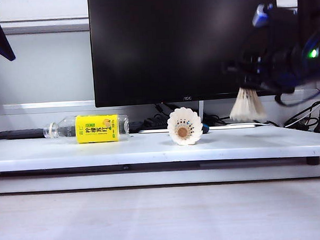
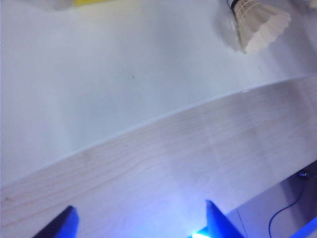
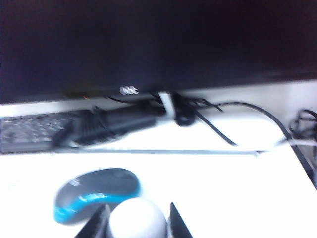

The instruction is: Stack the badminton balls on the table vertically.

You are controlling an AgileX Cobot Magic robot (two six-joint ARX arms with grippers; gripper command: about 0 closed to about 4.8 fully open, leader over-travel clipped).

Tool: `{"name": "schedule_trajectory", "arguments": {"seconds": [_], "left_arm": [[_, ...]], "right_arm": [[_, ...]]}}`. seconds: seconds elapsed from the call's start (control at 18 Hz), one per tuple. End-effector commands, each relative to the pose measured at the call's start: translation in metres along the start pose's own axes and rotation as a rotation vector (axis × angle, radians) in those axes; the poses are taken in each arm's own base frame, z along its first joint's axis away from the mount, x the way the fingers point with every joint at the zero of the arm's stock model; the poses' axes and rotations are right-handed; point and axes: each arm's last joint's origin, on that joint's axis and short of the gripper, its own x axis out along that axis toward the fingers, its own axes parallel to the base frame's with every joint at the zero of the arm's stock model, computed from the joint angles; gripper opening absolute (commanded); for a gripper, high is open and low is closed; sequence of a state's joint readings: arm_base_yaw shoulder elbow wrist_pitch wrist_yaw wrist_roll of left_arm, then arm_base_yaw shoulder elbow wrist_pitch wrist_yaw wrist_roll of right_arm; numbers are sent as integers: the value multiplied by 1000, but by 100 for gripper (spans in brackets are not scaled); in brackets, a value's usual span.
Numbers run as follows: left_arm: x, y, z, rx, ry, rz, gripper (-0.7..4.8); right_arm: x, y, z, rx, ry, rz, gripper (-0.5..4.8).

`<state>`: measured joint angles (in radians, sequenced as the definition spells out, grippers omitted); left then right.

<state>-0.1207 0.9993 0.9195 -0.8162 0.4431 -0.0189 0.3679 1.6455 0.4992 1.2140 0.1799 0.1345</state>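
One shuttlecock (image 1: 184, 126) lies on its side near the middle of the white table (image 1: 150, 149), its open skirt facing the near edge; in the left wrist view it (image 2: 260, 22) rests a little back from that edge. To its left a yellow-labelled bottle (image 1: 88, 128) lies flat, well apart from it, with bare board between them and more bare board out to the right end. Behind stands a dark monitor (image 1: 183, 44), with cables at its foot.

The right gripper (image 3: 138, 223) hangs blurred at the upper right of the scene, above the table's right part, clenched on the second shuttlecock (image 1: 247, 105), whose feather skirt points down, clear of the board; its rounded cork tip (image 3: 137, 218) sits between the two fingers. Just beyond it on the board lies a blue-black mouse (image 3: 96, 193), with a keyboard (image 3: 29, 131) farther back.

The left gripper (image 2: 138, 225) hovers over the pale wood surface (image 2: 173, 163) on the near side of the table's edge, jaws spread wide and empty.
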Motion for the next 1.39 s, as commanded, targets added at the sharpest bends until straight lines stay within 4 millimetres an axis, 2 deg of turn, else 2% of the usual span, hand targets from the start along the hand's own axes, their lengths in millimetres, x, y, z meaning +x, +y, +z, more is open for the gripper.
{"name": "schedule_trajectory", "arguments": {"seconds": [0.06,0.84,0.95,1.34,1.39], "left_arm": [[-1,0,-1,2,8,14,344],[-1,1,-3,-4,27,39,344],[-1,1,-3,-4,27,39,344],[-1,1,-3,-3,27,39,344],[-1,1,-3,-3,26,39,344]], "right_arm": [[4,0,-3,7,-21,-1,126],[9,-2,-27,-16,62,-10,129],[9,-2,-27,-16,63,-10,177],[9,-2,-25,-51,42,-6,186],[9,-1,-23,-62,25,-3,224]]}}
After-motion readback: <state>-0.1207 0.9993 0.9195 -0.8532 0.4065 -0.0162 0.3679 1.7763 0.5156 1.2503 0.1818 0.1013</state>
